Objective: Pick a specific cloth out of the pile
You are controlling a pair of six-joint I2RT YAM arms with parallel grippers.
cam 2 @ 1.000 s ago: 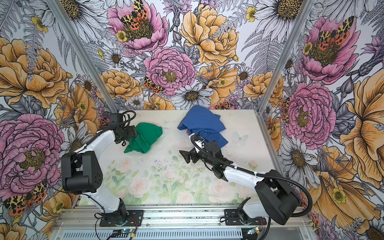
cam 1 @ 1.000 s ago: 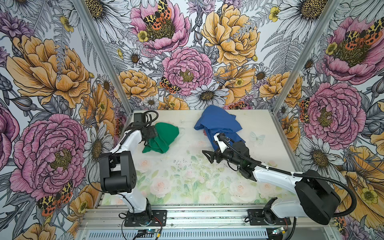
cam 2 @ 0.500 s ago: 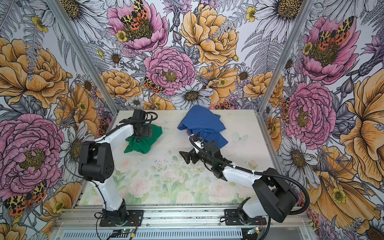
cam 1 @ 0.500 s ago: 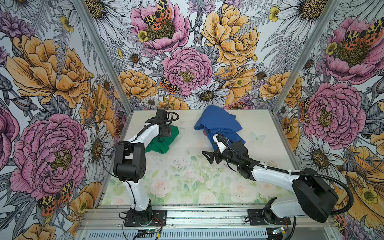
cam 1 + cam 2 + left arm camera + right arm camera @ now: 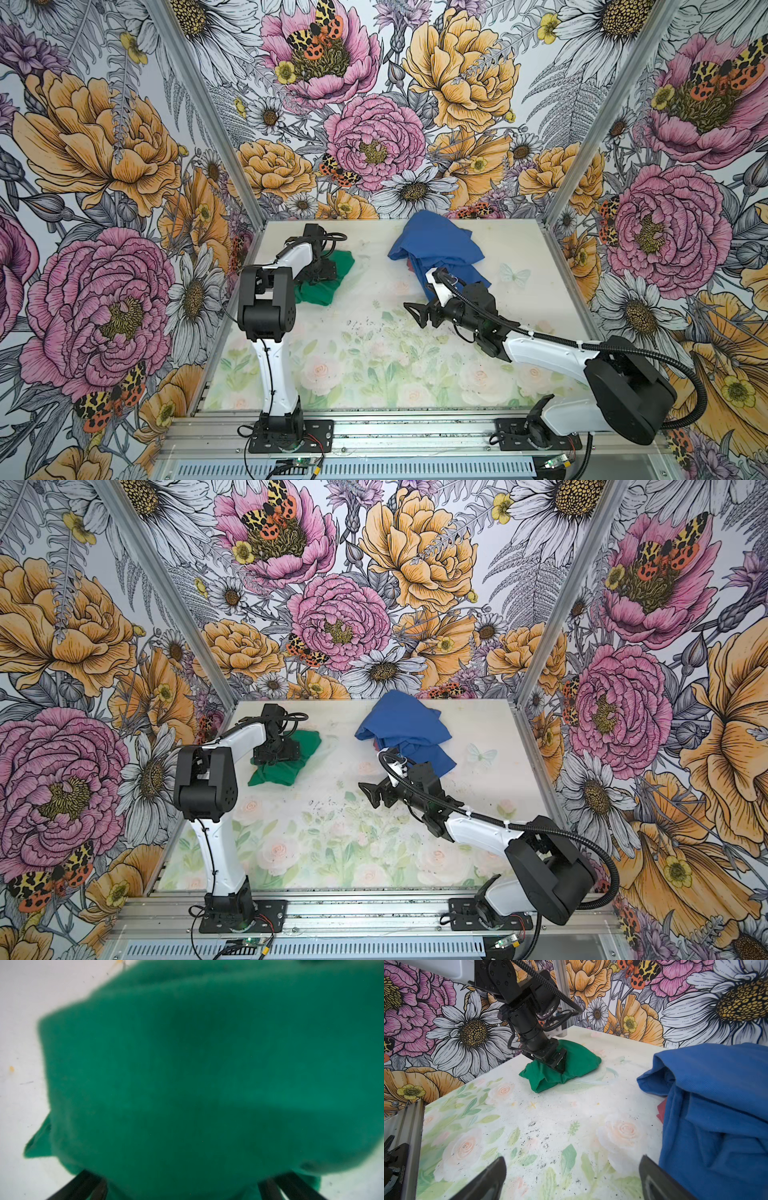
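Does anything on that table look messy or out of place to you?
Yes: dark specks are scattered across the middle of the table, perhaps crumbs or flaked print. The green cloth lies crumpled apart from the blue cloth, and a red cloth corner peeks from under the blue.

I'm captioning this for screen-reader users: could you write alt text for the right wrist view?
The left claw rests open on a crumpled emerald-green cloth lying alone on a floral-print table. Nearer the camera, a heaped royal-blue cloth covers a sliver of red cloth, and the right claw hangs open above the table.
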